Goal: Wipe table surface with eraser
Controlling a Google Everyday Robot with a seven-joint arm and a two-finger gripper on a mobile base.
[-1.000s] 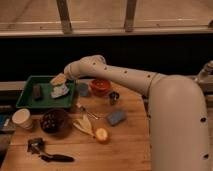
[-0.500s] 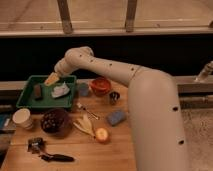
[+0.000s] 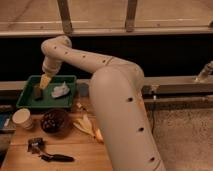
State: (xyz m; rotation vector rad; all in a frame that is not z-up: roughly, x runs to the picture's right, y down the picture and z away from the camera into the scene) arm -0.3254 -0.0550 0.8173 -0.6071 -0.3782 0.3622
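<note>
My gripper (image 3: 45, 81) hangs over the left half of a green tray (image 3: 29, 104) at the back left of the wooden table (image 3: 75, 150). A small dark block, probably the eraser (image 3: 37, 93), stands in the tray just below and left of the gripper, very close to it. I cannot tell whether they touch. My white arm (image 3: 115, 90) sweeps in from the right and hides the right side of the table.
A crumpled white cloth (image 3: 60, 91) lies in the tray to the right of the gripper. On the table are a paper cup (image 3: 22, 119), a dark bowl (image 3: 54, 121), a banana peel (image 3: 85, 126), a metal clip (image 3: 35, 145) and a black-handled tool (image 3: 56, 158).
The gripper has moved left and down, from above the tray's right edge to over its left half near the dark block. The arm now covers the red bowl and blue sponge.
</note>
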